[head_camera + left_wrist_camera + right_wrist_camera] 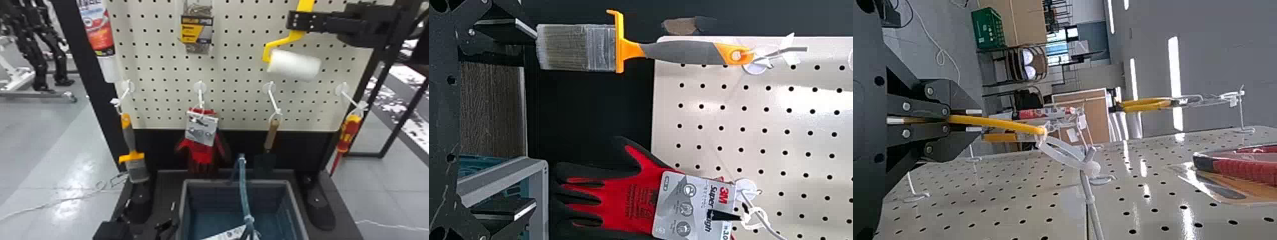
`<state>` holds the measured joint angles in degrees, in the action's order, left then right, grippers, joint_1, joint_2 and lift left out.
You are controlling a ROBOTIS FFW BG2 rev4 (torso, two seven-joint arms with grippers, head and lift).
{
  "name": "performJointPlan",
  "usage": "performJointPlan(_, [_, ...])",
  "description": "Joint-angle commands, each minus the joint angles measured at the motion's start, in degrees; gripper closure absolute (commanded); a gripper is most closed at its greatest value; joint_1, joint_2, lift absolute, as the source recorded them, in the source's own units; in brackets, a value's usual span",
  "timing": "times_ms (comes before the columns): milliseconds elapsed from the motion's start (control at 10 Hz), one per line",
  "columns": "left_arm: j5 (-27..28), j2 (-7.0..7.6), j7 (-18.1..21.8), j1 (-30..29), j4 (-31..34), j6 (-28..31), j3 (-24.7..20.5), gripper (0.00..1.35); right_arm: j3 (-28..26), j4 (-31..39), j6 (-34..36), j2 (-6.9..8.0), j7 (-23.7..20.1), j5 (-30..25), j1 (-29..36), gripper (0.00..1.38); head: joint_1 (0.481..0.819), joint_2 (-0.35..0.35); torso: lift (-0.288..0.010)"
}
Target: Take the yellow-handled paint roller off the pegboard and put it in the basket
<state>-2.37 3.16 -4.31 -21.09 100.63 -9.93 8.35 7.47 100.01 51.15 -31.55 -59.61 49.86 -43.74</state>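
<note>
Yellow-handled paint roller (295, 65) — at the pegboard (237, 105), its handle pinched in your right gripper (291, 19), closed. Trowel (271, 134): hangs in your way between roller and basket (210, 182). Red gloves (201, 154): beside it. Left gripper (150, 205): fingers apart, near the paintbrush (137, 169). Your right wrist view adds a white tie (1063, 154) joining handle to hook (1089, 200). Screwdriver (349, 131): pegboard's right edge. Open room: a pegboard strip below the roller.

From left to right, a paintbrush (129, 137), gloves (202, 153), a trowel (271, 137) and a screwdriver (349, 127) hang before the pegboard (159, 57). The paint roller (295, 65) is above the trowel. The basket (210, 182) sits below the gloves and trowel.
</note>
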Motion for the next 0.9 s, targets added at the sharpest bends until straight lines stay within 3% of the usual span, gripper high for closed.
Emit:
performJointPlan(0, [0.0, 0.0, 0.0, 0.0, 0.0, -0.09, 0.0, 0.13, 0.0, 0.1, -0.17, 0.0, -0.07, 0.23, 0.05, 1.28, 0.549, 0.0, -0.1])
performJointPlan(400, [-0.18, 0.18, 0.0, -0.44, 0.09, -0.18, -0.18, 0.13, -2.99, 4.23, -0.35, -0.26, 0.46, 0.32, -1.53, 1.28, 0.549, 0.0, -0.1])
performJointPlan(600, [-0.18, 0.26, 0.0, -0.62, 0.18, -0.35, -0.44, 0.13, -5.54, 6.07, -0.35, -1.58, 1.43, 0.32, -3.11, 1.28, 0.549, 0.0, -0.1])
performJointPlan(800, [-0.26, 0.26, 0.0, -0.79, 0.18, -0.61, -0.62, 0.13, -5.71, 6.51, 0.27, -1.76, 2.13, 1.38, 1.72, 1.28, 0.549, 0.0, -0.1])
